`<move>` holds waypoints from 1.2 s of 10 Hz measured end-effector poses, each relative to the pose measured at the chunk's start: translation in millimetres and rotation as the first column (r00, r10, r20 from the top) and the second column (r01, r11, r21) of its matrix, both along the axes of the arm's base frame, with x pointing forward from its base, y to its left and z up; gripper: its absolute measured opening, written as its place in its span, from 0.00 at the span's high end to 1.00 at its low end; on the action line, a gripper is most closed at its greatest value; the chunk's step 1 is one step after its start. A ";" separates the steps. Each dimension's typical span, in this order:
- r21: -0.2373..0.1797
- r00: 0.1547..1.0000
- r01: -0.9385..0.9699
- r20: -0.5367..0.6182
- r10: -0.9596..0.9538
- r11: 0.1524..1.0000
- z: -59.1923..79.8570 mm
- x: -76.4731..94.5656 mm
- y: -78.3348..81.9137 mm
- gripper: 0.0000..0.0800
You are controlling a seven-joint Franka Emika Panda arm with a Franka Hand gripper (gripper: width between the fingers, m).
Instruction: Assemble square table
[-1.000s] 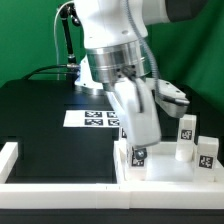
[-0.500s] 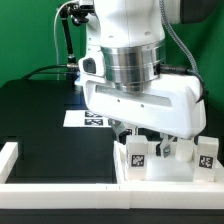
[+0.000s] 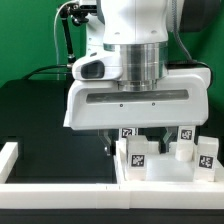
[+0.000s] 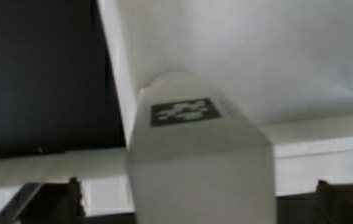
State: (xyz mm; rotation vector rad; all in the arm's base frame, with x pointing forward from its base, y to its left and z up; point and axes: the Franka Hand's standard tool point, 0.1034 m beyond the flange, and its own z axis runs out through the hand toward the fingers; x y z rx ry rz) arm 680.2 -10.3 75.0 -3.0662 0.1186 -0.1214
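While it is in plain view outside, a tagged leg (image 4: 194, 140) fills the wrist view.

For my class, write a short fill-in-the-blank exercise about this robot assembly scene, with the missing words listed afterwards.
1. The table surface under the parts is ____ in colour.
2. The leg in the wrist view carries a black-and-white ____ on its face.
3. In the exterior view, the square table top lies toward the view's ____ side.
4. The backdrop behind the arm is ____.

Missing words: black; tag; right; green
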 end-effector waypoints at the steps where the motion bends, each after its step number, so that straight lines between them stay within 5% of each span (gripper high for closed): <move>1: -0.013 0.998 -0.002 0.059 0.002 1.000 0.5 0.2 1.8 0.19; 4: -0.001 0.998 0.050 0.035 -0.050 0.999 -2.4 -4.2 2.8 0.31; 5: 0.015 0.988 0.149 0.028 -0.150 0.989 -2.7 -4.3 3.1 0.53; 6: 0.015 0.977 0.213 0.023 -0.213 0.977 -3.4 -4.8 -1.9 0.63; 10: 0.045 0.876 0.482 -0.028 -0.481 0.875 -4.1 -8.2 -10.2 0.63; 12: 0.000 0.759 0.643 -0.139 -0.637 0.766 -4.1 -19.6 -19.8 0.62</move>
